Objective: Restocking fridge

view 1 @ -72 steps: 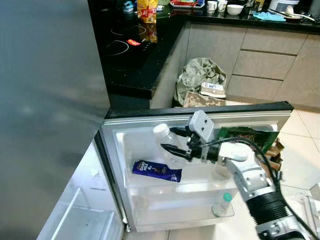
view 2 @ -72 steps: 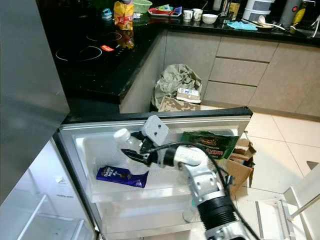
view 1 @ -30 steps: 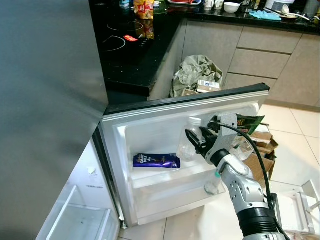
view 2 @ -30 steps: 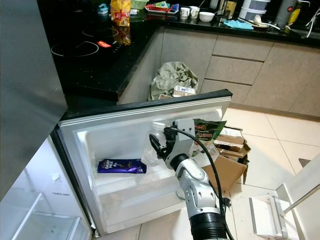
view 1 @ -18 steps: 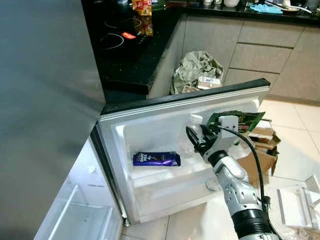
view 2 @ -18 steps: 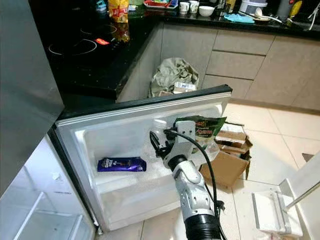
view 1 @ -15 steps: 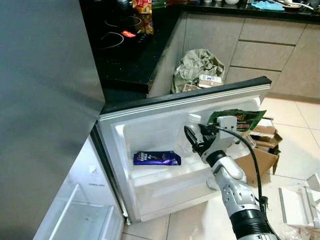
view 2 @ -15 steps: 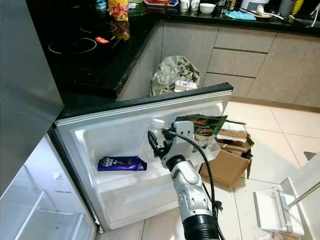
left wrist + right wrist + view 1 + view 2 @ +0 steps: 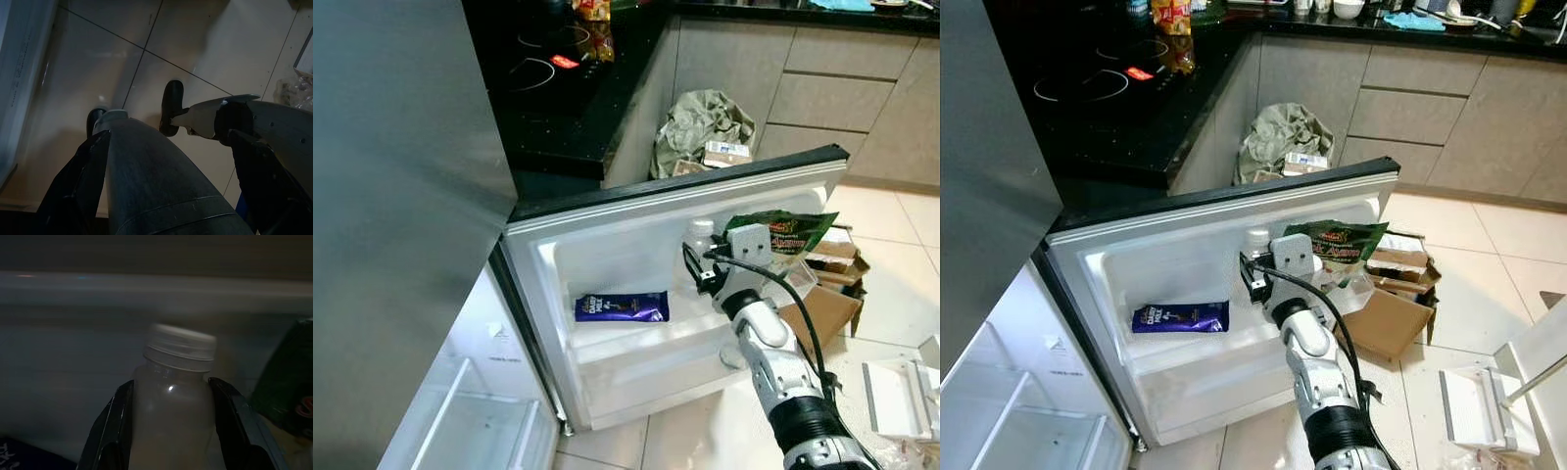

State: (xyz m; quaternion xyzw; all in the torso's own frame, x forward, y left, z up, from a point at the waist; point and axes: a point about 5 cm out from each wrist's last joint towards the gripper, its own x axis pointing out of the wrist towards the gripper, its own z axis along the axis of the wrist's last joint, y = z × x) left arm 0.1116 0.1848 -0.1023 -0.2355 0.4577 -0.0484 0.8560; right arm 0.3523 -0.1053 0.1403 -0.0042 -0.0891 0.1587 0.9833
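A clear bottle (image 9: 699, 238) with a white cap stands upright in the open fridge door's shelf (image 9: 646, 367), near its middle. My right gripper (image 9: 695, 271) reaches in from the front and is shut on the bottle (image 9: 173, 396). One black finger (image 9: 112, 431) presses each side below the cap. A purple chocolate bar (image 9: 620, 306) lies flat in the same shelf, left of the bottle. A green snack bag (image 9: 783, 230) sits just right of the gripper's wrist. My left gripper (image 9: 166, 161) hangs idle and open beside my leg, over the floor tiles.
The fridge's grey side (image 9: 401, 196) fills the left, with an inner drawer (image 9: 460, 421) below. Behind the door are a black cooktop counter (image 9: 568, 88) and a stuffed rubbish bag (image 9: 705, 122). A cardboard box (image 9: 822, 308) and a white rack (image 9: 901, 397) lie on the floor at the right.
My right gripper has carried the bottle from the shelf's left part, held tilted, to near the middle, where it now stands upright. The camera has shifted slightly.
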